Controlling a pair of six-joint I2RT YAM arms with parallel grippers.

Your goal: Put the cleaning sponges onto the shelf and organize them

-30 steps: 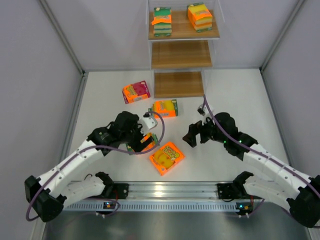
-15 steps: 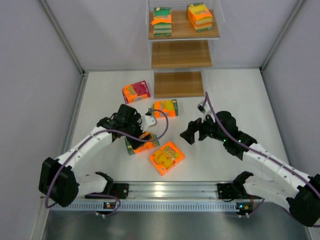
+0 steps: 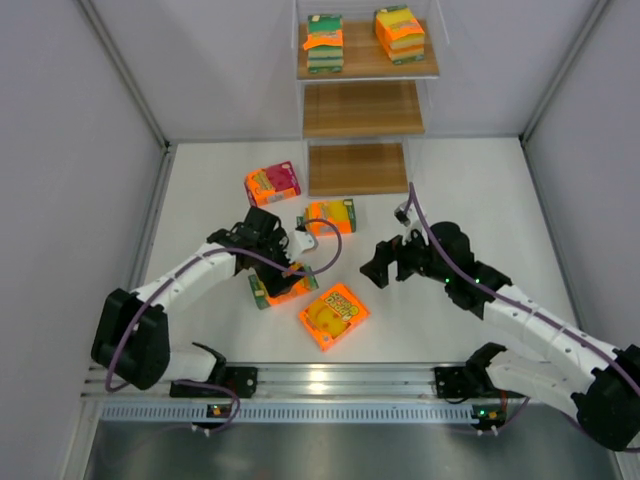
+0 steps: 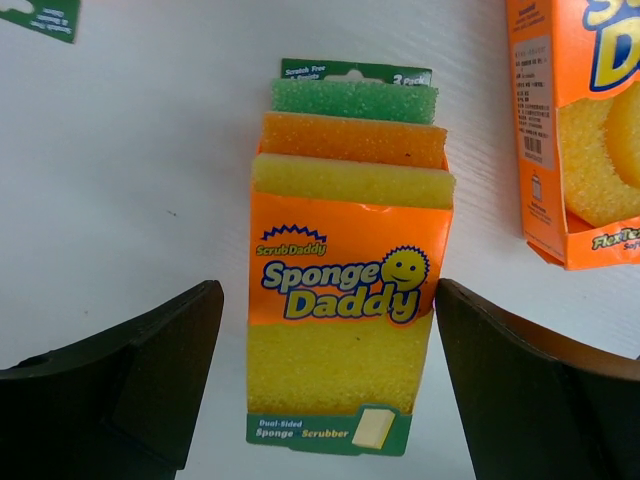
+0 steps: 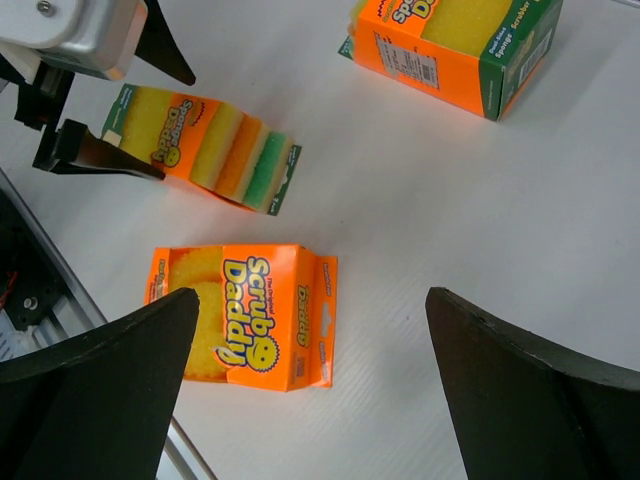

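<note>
looking from above: the shelf [image 3: 365,110] stands at the far side of the table [image 3: 470,190]; two packs [image 3: 325,43] sit on its top board, none on the two lower boards.
loose sponges: four lie on the table. a pink pack [image 3: 272,184] and a boxed pack [image 3: 331,216] are nearer the shelf, a striped pack [image 3: 284,290] and a flat orange pack [image 3: 333,315] nearer the arms.
left gripper [image 3: 283,277]: hangs right over the striped pack, jaws spread wide.
right gripper [image 3: 378,268]: spread wide, holding nothing, apart from every pack.
left wrist view: the striped pack [image 4: 345,290] lies flat, lengthwise between the two fingers [image 4: 150,370]. table shows on the left side; the right finger sits close to the pack's edge, and i cannot tell whether it touches. nothing is pinched yet. the flat orange pack [image 4: 580,130] lies just beside, to the right.
right wrist view: fingers [image 5: 110,380] are wide apart, with the flat orange pack [image 5: 245,330] below them and the striped pack [image 5: 205,145] beyond.
step in hand: probably picking up the striped pack.
doing it well: come straight down with the pack centred and close on the long sides over the printed sleeve, not the soft bare ends. keep the right finger off the neighbour, then set the pack square on a lower board.
</note>
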